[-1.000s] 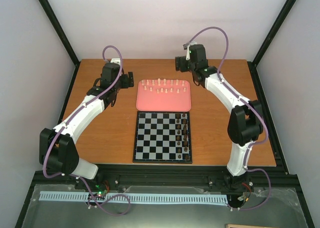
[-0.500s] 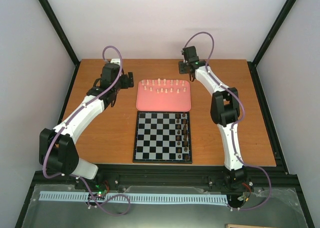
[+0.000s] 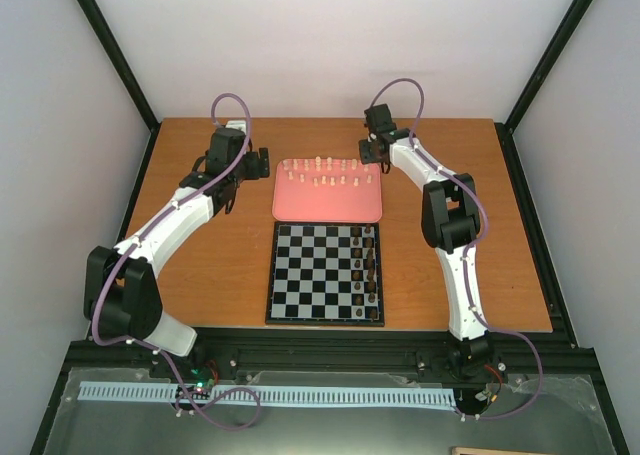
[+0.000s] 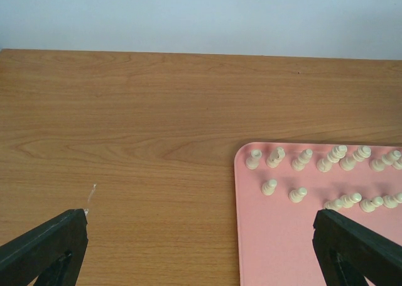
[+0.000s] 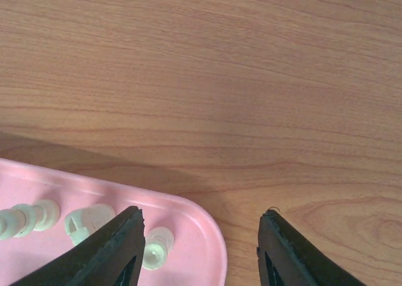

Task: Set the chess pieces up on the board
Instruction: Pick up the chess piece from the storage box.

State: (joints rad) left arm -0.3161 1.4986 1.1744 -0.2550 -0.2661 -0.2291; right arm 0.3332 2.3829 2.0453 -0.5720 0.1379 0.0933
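Top external: dark pieces (image 3: 371, 268) on board (image 3: 310, 275) rt side, pink tray (image 3: 330, 205) beyond.

Wooden table (image 3: 215, 265), brown grain, bounded by a black frame (image 3: 110, 55) with pale walls (image 3: 330, 45) behind. A pink tray (image 3: 325, 207) with rounded corners lies flat at the table's far centre. Dark brown chess pieces (image 3: 370, 270) stand upright in two close columns, nearer than the tray's right end. A white slotted strip (image 3: 270, 395) runs along the near edge, below the table.
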